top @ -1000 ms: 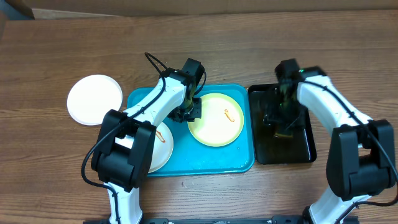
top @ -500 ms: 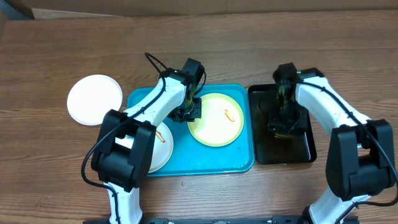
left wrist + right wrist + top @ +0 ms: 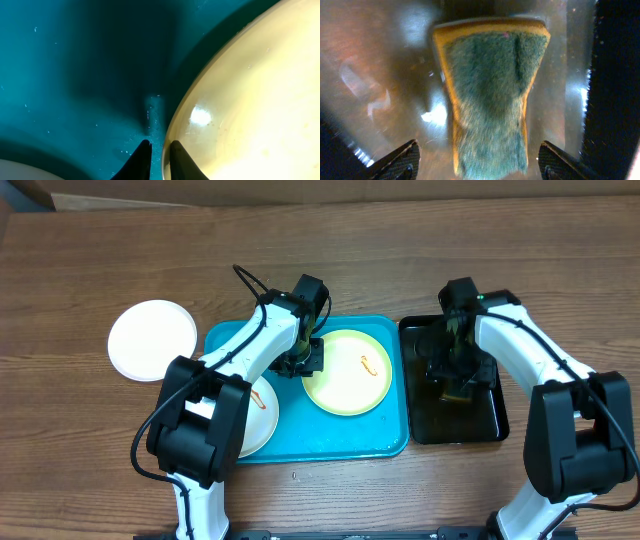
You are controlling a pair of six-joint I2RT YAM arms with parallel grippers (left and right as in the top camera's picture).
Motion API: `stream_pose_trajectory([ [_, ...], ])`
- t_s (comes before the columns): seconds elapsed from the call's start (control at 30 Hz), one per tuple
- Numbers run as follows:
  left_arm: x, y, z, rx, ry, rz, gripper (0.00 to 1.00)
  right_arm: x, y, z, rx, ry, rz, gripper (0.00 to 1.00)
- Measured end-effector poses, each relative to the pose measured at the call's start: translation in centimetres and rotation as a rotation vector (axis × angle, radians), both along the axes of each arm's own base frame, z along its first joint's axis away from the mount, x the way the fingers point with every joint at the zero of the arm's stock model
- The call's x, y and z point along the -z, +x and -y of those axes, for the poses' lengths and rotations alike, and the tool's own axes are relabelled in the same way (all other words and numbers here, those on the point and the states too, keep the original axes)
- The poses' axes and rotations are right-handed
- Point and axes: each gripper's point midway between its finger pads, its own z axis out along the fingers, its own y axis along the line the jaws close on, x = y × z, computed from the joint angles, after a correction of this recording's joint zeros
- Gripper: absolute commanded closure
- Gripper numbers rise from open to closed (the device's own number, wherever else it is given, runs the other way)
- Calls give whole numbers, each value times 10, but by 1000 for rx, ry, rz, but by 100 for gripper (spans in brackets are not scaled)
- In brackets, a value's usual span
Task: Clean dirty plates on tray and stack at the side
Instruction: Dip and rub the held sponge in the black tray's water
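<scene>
The turquoise tray [image 3: 330, 435] holds the pale yellow-green plate [image 3: 347, 375], which has an orange smear, and a white plate [image 3: 262, 420] half hidden under my left arm. A second white plate [image 3: 152, 340] lies on the table left of the tray. My left gripper [image 3: 305, 362] is shut on the yellow-green plate's left rim. In the left wrist view, one finger of this gripper [image 3: 159, 145] is on the tray [image 3: 75, 75] side and one is over the plate [image 3: 250, 100]. My right gripper [image 3: 455, 375] is open.
The smaller black tray [image 3: 495, 420] stands right of the turquoise one, its floor wet [image 3: 380, 60]. In it lies a yellow sponge [image 3: 490, 85], green scouring side up, between my right gripper's spread fingers [image 3: 477, 147]. Bare wooden table surrounds both trays.
My right gripper has shifted slightly left and back over the black tray. The left arm and the plates have not moved.
</scene>
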Motion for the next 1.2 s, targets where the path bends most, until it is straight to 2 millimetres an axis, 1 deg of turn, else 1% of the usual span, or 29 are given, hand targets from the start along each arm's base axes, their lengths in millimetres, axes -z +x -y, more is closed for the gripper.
stream_pose_trajectory([
  [0.03,0,0,0,0,0,0,84,3,-1,1,4,-2,2,28],
  [0.07,0,0,0,0,0,0,84,7,-2,1,3,-5,3,35],
  [0.1,0,0,0,0,0,0,84,10,-5,2,2,-9,0,51],
  [0.17,0,0,0,0,0,0,84,15,-9,3,6,-13,-6,96],
  [0.23,0,0,0,0,0,0,84,18,-12,4,7,-16,-14,96],
  [0.27,0,0,0,0,0,0,84,18,-13,5,12,-19,-17,90],
  [0.3,0,0,0,0,0,0,83,18,-15,5,14,-21,-22,75],
  [0.37,0,0,0,0,0,0,81,17,-19,6,15,-22,-40,58],
  [0.43,0,0,0,0,0,0,81,14,-25,7,26,-17,-72,35],
  [0.47,0,0,0,0,0,0,81,12,-26,7,26,-17,-79,25],
  [0.5,0,0,0,0,0,0,80,9,-23,7,26,-14,-75,18],
  [0.53,0,0,0,0,0,0,80,7,-18,8,29,-13,-61,14],
  [0.57,0,0,0,0,1,0,80,5,-13,8,32,-11,-44,13],
  [0.63,0,0,0,0,0,-1,80,1,2,11,43,-9,6,13],
  [0.8,0,0,0,0,1,-1,80,1,19,19,80,-9,72,15],
  [0.87,0,0,0,0,1,-1,80,1,25,20,86,-7,98,18],
  [0.9,0,0,0,0,1,-1,80,1,28,20,88,-6,110,22],
  [0.93,0,0,0,0,1,-1,80,1,30,20,90,-5,118,36],
  [0.97,0,0,0,0,0,-1,80,2,33,19,89,0,129,54],
  [1.0,0,0,0,0,1,-1,80,5,36,18,94,11,145,78],
  [1.03,0,0,0,0,0,-1,80,7,36,16,92,18,148,89],
  [1.17,0,0,0,0,0,0,80,12,32,10,96,54,139,89],
  [1.2,0,0,0,0,1,0,80,13,32,8,97,65,138,87],
])
